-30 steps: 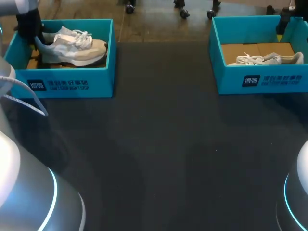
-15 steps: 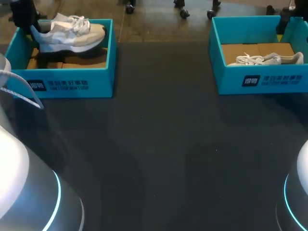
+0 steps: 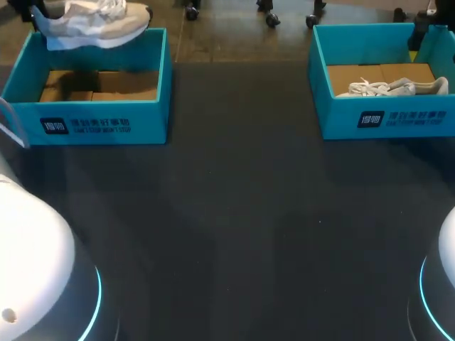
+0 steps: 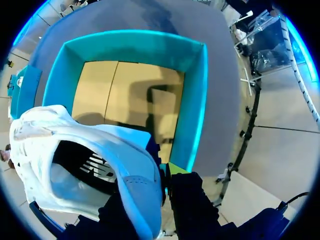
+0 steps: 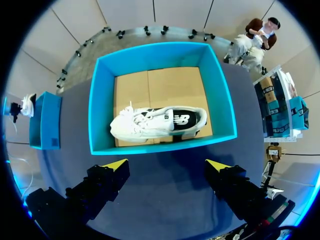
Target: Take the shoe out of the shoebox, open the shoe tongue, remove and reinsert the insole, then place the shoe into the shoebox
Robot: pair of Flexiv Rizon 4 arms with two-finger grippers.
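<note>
My left gripper (image 4: 164, 187) is pinching the heel end of the shoe (image 4: 100, 135), so the shoe hangs in the air, toe pointing right, just over the far rim of the left box (image 3: 106, 124). Biggest thing is the dark table (image 3: 242, 213), with a teal box at each far corner, and the right box (image 5: 155, 145) has a second shoe (image 5: 155, 122) standing upright on the cardboard floor. The right gripper (image 5: 167, 167) hovers above the table just in front of that box, fingers spread wide.
</note>
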